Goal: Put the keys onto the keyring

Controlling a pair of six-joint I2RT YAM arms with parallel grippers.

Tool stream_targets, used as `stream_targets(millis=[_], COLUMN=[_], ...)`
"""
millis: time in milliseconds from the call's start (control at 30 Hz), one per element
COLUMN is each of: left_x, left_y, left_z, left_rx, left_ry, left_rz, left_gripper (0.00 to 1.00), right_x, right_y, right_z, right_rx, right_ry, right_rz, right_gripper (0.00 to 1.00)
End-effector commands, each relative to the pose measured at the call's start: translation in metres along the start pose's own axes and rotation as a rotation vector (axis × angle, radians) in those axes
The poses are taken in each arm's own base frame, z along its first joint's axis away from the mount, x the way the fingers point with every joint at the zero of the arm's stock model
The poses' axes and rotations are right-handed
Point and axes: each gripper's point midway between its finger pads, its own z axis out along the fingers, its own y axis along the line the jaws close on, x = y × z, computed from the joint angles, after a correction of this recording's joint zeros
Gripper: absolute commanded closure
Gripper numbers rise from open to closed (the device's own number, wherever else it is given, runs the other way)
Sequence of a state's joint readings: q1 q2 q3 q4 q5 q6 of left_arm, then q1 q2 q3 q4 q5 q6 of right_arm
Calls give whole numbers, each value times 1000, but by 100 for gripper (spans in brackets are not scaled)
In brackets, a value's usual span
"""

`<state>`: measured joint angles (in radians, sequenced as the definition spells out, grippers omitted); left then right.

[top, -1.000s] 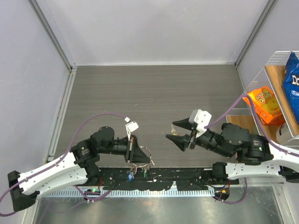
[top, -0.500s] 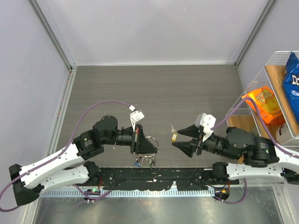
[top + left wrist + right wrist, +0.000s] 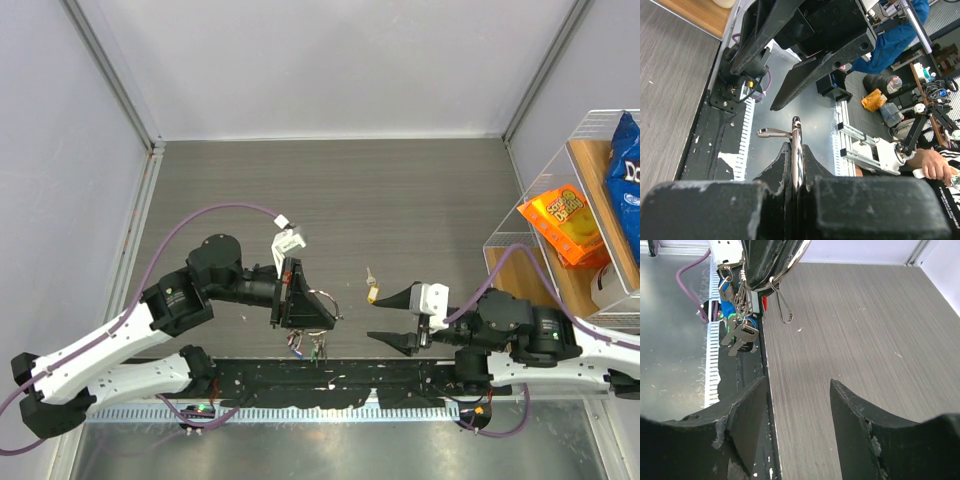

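yellow-headed silver key (image 3: 371, 288) flat, blade pointing far-side; my left gripper (image 3: 328, 316) clenched on thin silver wire keyring (image 3: 322, 301); right gripper (image 3: 381, 316) released; white wire basket (image 3: 600, 113) holds orange bag (image 3: 563, 222).

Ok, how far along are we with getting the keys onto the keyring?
Done: several keys already hang from the keyring. In hand: the left fingers are shut on that ring, holding it up with the bunch dangling. Left: a yellow-headed key lies loose on the table, and the right fingers are open and empty beside it.
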<state>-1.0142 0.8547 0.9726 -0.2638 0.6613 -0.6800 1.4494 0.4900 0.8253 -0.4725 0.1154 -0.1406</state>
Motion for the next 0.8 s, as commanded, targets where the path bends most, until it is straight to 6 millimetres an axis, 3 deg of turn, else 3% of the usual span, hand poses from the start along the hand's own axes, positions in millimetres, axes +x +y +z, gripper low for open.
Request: stream_targets(millis=[0, 33, 200, 567, 767], left_x=[-8, -8, -6, -4, -4], left_y=[-25, -26, -29, -30, -29], left_z=[-9, -10, -15, -19, -19], left_rx=[69, 70, 72, 66, 70], left_ry=[-1, 0, -5, -21, -28], left_rz=[35, 35, 39, 40, 43], left_gripper=[100, 100, 100, 100, 100], right_x=[-42, -38, -56, -62, -63], right_y=[1, 2, 13, 23, 25], right_z=[11, 14, 23, 45, 52], right_rx=[-19, -26, -72, -111, -119], right_ry=[-198, -202, -323, -326, -314], right_rz=[-110, -140, -209, -256, -268], right_gripper=[42, 43, 45, 46, 53])
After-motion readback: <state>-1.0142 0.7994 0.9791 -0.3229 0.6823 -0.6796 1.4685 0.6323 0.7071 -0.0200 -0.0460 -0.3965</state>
